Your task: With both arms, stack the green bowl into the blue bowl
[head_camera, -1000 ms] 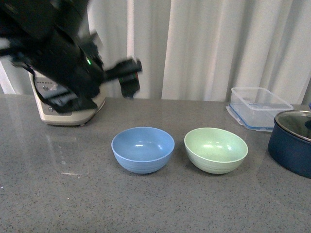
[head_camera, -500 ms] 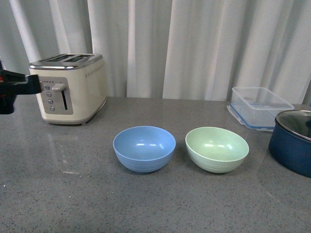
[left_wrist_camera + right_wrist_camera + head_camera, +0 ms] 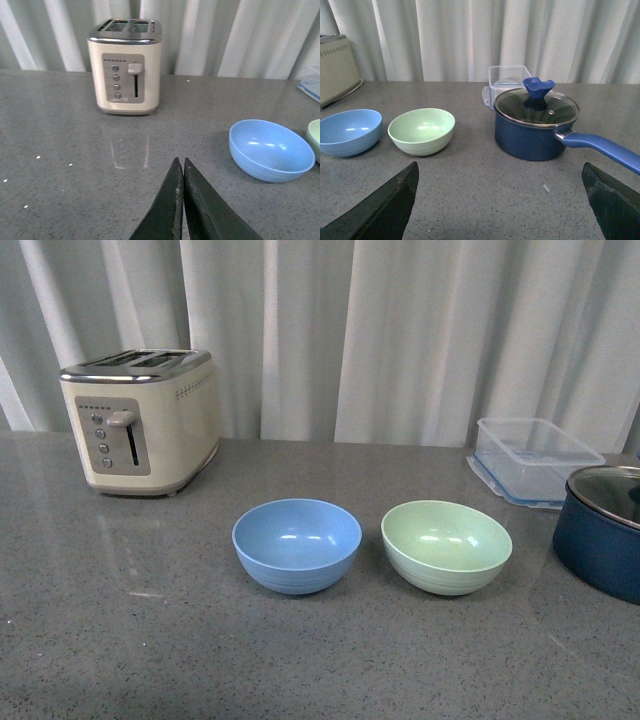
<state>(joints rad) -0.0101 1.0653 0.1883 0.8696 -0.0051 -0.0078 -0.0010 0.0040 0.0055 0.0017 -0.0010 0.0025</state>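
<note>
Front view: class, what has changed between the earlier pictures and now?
The left hand and its arm swung leftward out of the front view, uncovering the toaster. Nothing was grasped or released. The blue bowl, green bowl, clear container and navy pot stayed put.

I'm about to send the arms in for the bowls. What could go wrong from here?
1. The green bowl and blue bowl stand close together, so a finger at one rim may nudge the other.
2. The navy pot and its long handle lie near the open right gripper and could get clipped.
3. The left gripper is shut and must open first.
</note>
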